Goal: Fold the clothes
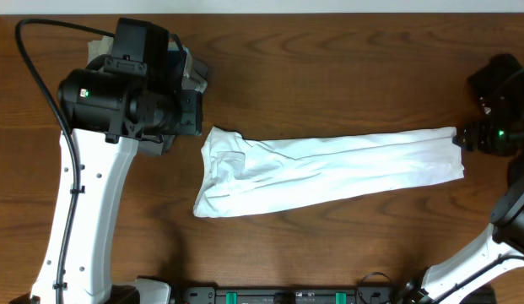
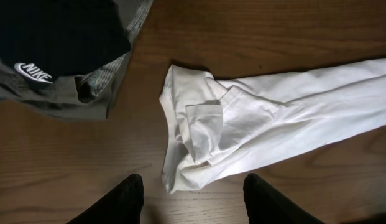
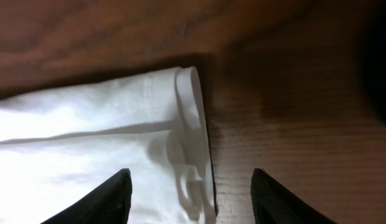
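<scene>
Brown wood grain runs across the table point(image 1: 329, 59), and on it the white trousers point(image 1: 329, 169) lie stretched from left of centre almost to the right edge, folded lengthwise into one long band that tilts slightly upward toward the right. The waist end sits at the left, rumpled, with a pocket flap point(image 2: 202, 121) showing in the left wrist view; the leg ends reach the far right. The left arm point(image 1: 84, 194) rises along the left side, its black wrist housing hovering above the table's upper left corner, just beside the waist end. Under that housing lies a heap of other clothes — a black garment point(image 2: 56, 31) with a white Nike logo resting on top of a grey one point(image 2: 68, 99), apart from the trousers. The left gripper point(image 2: 196, 202) is spread wide and holds nothing, its two dark fingers point(image 2: 127, 199) either side of the lower waist corner. The right gripper point(image 3: 193, 199) hangs at the leg ends — its claw is spread as well, one finger over the white cloth and the other over bare wood, pinching nothing.
</scene>
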Available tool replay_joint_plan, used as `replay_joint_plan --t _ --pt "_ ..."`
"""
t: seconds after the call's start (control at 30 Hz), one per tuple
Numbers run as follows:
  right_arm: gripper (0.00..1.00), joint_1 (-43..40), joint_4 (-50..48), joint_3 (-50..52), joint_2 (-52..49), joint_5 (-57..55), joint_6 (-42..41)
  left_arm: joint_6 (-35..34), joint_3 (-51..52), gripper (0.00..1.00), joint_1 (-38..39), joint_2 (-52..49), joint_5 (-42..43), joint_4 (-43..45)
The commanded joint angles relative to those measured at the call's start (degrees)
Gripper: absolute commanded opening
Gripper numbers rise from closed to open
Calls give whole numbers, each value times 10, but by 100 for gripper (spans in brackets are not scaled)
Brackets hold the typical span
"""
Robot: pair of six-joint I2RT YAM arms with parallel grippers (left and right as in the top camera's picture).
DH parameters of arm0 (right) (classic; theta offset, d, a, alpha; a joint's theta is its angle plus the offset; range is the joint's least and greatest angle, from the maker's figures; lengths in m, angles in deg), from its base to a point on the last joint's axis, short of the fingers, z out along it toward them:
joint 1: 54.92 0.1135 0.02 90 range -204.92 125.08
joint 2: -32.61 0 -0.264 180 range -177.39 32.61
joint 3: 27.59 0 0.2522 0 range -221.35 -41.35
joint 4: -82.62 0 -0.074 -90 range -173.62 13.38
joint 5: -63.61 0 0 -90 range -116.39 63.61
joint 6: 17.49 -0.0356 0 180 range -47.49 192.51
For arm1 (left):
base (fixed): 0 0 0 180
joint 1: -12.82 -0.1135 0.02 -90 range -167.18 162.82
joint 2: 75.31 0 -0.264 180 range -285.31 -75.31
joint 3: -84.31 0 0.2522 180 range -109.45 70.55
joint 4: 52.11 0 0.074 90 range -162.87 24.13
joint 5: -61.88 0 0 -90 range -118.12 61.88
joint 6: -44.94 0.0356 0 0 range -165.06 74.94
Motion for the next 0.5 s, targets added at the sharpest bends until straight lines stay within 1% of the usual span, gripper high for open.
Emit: replay_joint_plan --t 0.0,0.13,0.27,0.3,0.33,0.37,0.4,0.43,0.47 --pt "59 -3 5 -3 -40 22 39 3 -2 54 -3 3 -3 0" --pt "57 -2 15 -3 -73 38 42 3 -2 54 -3 3 -3 -1" --pt "49 5 36 -3 -90 45 52 3 -2 54 -3 3 -3 -1" --pt "49 7 40 -3 -91 45 57 3 -2 54 -3 3 -3 -1" --pt "45 9 42 -3 -91 42 58 3 -2 54 -3 3 -3 -1" --pt "36 11 42 -3 -90 42 58 3 -2 54 -3 3 -3 -1" --pt "24 12 43 -3 -90 39 57 3 -2 54 -3 3 -3 -1" --pt "19 12 44 -3 -90 37 57 3 -2 54 -3 3 -3 -1" --pt "18 12 44 -3 -90 34 57 3 -2 54 -3 3 -3 -1"
